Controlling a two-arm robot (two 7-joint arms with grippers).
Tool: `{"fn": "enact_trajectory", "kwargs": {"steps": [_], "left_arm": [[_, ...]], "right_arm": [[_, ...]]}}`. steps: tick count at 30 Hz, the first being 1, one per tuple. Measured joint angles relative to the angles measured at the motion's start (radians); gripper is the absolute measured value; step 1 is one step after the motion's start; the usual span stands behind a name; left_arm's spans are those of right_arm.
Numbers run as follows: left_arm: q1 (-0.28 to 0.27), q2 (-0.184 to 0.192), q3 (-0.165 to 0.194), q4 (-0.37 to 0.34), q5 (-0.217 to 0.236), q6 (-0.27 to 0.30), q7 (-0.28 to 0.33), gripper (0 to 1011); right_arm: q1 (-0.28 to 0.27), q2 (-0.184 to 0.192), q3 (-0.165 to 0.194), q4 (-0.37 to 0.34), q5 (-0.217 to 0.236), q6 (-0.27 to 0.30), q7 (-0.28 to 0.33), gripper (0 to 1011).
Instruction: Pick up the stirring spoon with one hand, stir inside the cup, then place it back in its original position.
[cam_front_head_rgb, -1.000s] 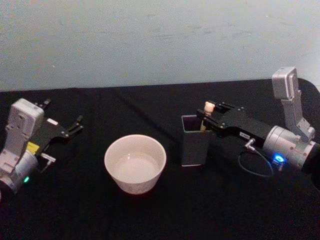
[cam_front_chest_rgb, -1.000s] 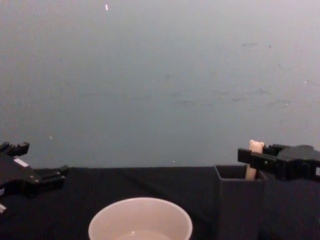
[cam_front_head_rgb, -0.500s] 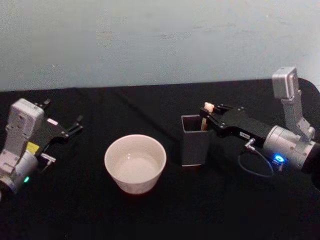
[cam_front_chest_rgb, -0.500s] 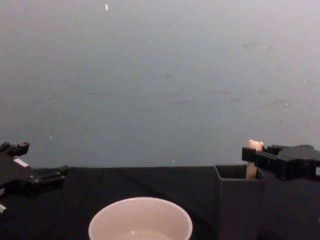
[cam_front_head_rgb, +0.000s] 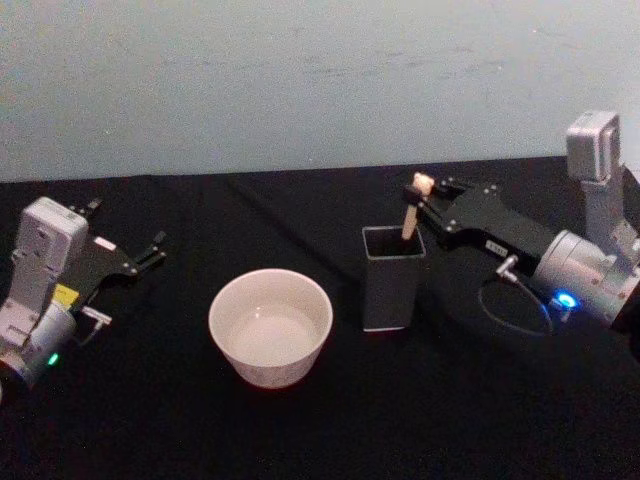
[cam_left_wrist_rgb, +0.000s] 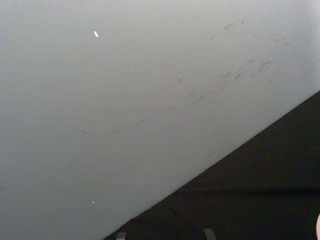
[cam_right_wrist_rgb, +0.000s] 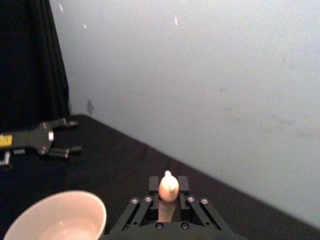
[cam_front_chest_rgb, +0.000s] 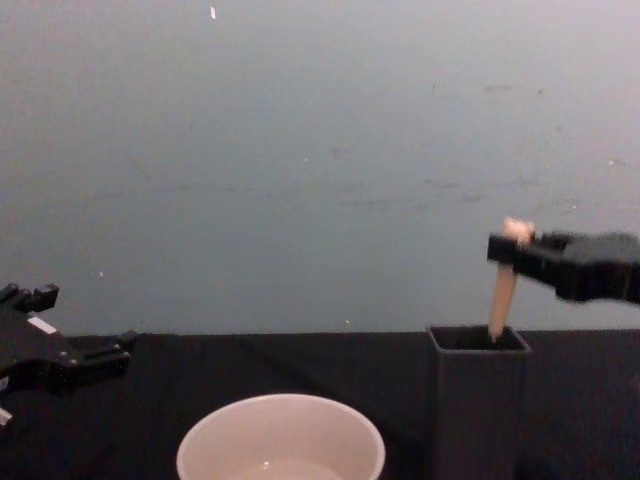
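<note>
Found the right claw (cam_front_head_rgb: 418, 193) clamped tight on the stirring spoon (cam_front_head_rgb: 409, 220) just under its bear head, lower end inside the dark grey holder (cam_front_head_rgb: 390, 290). Noted the cream cup (cam_front_head_rgb: 270, 325) beside that holder on the counter (cam_front_head_rgb: 320, 430), and the left claw (cam_front_head_rgb: 125, 228) parked far left, fingers spread, holding nothing.

We see a black worktop (cam_front_head_rgb: 320, 440) running from left to right, its far edge meeting a pale grey-blue wall (cam_front_head_rgb: 300, 80). Faint dark scuffs (cam_front_chest_rgb: 380, 205) mark the wall, and a small white speck (cam_front_chest_rgb: 212, 14) sits high on it. A dark curtain (cam_right_wrist_rgb: 25, 60) hangs beside the wall.
</note>
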Motion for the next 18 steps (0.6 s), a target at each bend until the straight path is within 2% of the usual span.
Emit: {"fn": "enact_trajectory", "kwargs": {"steps": [6, 18], "left_arm": [[0.0, 0.0, 0.0, 0.0, 0.0, 0.0, 0.0, 1001], [0.0, 0.0, 0.0, 0.0, 0.0, 0.0, 0.0, 1001]], "right_arm": [[-0.006, 0.011, 0.026, -0.058, 0.008, -0.02, 0.002, 214], [-0.015, 0.022, 0.073, -0.149, 0.057, -0.059, 0.014, 214]]}}
